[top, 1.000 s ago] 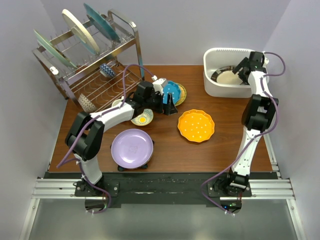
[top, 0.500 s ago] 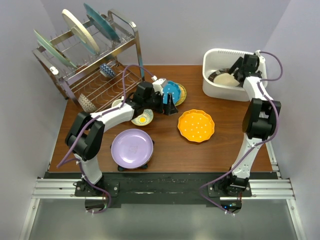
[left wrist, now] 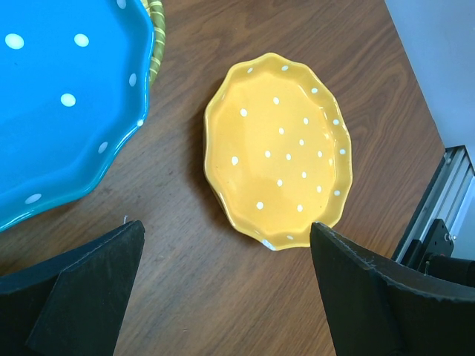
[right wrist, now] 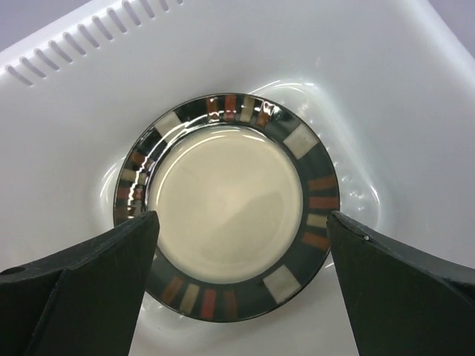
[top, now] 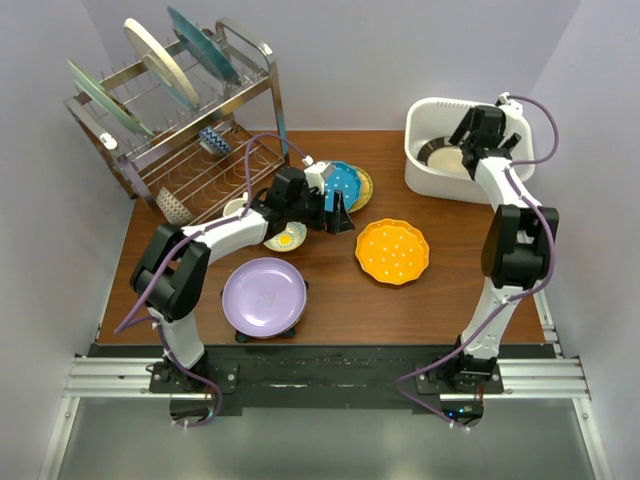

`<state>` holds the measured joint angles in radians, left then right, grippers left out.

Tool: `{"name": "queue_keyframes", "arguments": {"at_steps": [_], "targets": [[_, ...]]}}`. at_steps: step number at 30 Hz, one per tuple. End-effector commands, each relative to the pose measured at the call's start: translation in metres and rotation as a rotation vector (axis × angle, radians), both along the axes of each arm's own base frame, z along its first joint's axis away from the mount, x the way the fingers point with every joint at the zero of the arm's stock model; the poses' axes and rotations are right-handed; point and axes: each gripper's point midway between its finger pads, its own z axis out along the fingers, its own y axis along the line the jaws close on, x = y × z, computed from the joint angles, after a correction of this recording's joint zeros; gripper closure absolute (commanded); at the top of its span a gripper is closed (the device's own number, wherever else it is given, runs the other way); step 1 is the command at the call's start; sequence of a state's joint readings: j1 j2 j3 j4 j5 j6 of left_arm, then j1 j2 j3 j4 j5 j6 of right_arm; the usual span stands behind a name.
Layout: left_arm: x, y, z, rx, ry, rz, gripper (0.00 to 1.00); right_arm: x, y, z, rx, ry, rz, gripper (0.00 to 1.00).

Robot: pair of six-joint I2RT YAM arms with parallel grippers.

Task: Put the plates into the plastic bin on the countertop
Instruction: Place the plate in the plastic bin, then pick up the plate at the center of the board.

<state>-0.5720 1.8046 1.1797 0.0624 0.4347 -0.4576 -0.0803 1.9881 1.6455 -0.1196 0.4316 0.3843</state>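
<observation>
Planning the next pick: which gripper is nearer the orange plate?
Left. The left gripper hangs just beside the orange plate; the right gripper is farther off, over the bin.

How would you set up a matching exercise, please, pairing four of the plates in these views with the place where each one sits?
Things:
1. lavender plate
2. orange dotted plate
3. dark-rimmed beige plate
4. mint green plate

Places:
A. standing on edge in the wire dish rack
B. lying flat inside the plastic bin
C. flat near the middle of the countertop
D. at the near edge, closest to the left arm's base

Pairs: 1-D, 2-C, 3-B, 4-A
</observation>
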Motion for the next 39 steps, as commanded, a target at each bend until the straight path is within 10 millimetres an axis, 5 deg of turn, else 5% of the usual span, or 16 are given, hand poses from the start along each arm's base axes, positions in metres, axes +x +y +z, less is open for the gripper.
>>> {"name": "queue_keyframes", "arguments": {"at_steps": [1, 10, 14, 20, 27, 39], "targets": [[0.000, -0.003, 0.028, -0.053, -0.058, -0.004, 0.02, -0.006, 0.011, 0.061, 0.015, -0.159, 0.056, 0.02], [-0.003, 0.000, 0.031, -0.055, -0.058, 0.008, 0.02, -0.025, 0.083, 0.092, 0.085, -0.214, 0.293, 0.06], [-0.008, 0.005, 0.030, -0.052, -0.054, 0.018, 0.02, -0.036, 0.133, 0.084, 0.136, -0.184, 0.417, 0.08], [-0.016, 0.014, 0.026, -0.030, -0.054, 0.034, 0.02, -0.058, 0.182, 0.071, 0.188, -0.147, 0.521, 0.08], [-0.023, 0.020, 0.014, -0.011, -0.027, 0.039, 0.02, -0.087, 0.210, 0.043, 0.244, -0.062, 0.598, 0.08], [-0.026, 0.001, -0.009, 0.008, 0.034, 0.004, 0.02, -0.169, 0.211, 0.007, 0.299, 0.034, 0.659, 0.08]]}}
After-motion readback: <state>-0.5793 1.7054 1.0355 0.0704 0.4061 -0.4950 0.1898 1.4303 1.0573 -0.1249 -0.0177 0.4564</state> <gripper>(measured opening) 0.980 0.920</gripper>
